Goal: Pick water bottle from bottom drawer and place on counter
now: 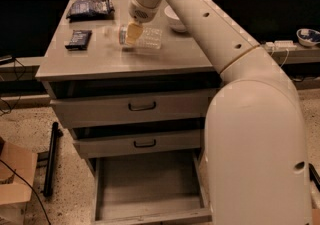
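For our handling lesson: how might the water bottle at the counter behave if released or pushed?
The pincer is releasing the water bottle sideways over the counter; being round, it would probably roll once released. Its clear ribbed wall likely dents when squeezed. Small and clear, it is probably light.

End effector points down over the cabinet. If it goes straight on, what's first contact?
The end effector is at the water bottle, aimed down. The counter lies directly below, so it is probably first contact. The gap is hard to judge.
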`<state>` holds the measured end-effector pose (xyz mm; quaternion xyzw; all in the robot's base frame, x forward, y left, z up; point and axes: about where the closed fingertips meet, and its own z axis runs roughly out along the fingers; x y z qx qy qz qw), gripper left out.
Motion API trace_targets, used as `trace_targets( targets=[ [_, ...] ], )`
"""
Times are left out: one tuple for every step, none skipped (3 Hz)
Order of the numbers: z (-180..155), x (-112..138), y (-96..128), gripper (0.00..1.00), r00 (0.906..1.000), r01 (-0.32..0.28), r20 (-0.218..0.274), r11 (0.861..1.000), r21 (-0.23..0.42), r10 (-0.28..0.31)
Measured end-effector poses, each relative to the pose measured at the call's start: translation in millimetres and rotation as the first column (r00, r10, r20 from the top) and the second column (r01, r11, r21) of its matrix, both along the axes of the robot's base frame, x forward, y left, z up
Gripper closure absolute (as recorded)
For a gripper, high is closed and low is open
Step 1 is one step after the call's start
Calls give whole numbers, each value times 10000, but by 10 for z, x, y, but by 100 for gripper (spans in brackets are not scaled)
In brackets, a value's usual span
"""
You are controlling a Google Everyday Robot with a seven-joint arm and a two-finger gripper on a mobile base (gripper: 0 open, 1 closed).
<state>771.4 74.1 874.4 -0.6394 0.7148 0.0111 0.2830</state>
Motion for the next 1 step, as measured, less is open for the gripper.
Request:
trace_targets(
  targets=[
    [0,0,0,0,10000,0,0,10000,0,0]
  ],
)
